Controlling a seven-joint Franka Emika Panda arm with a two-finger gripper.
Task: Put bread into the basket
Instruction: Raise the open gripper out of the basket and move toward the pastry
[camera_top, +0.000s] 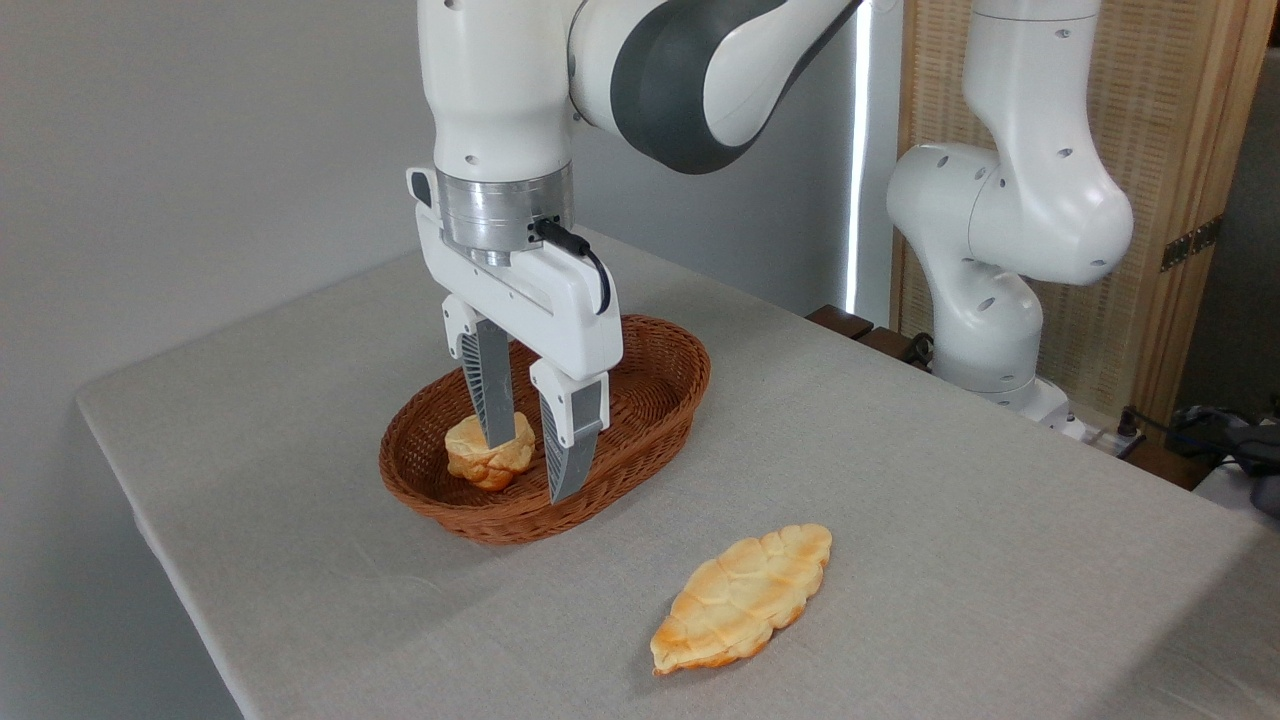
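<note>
Honestly, the next bit was the move away, not the drop. The white two-finger hand (528, 470) was over the shallow oval reddish-brown woven wicker basket (655, 395), fingers spread apart and pinching nothing. A small lumpy golden bun (487, 455) rested on the basket floor, below the far finger, which partly hid it, so I couldn't tell whether they touched. The long flat leaf-shaped bread (742, 597), with its braided toasted top, lay out on the grey cloth-covered surface (950, 480), in front of the basket and a bit to its right, clear of the rim.

My take: the step in hand was moving away cleanly. Going straight up looked like the way to do it, fingers kept spread, since any dip could have dragged the bun or snagged the basket's near wall. For the flat loaf after that, I'd have lined the fingers across its narrow width near the middle, because it looked a little over half as long as the basket and would've needed laying lengthwise beside the bun.
</note>
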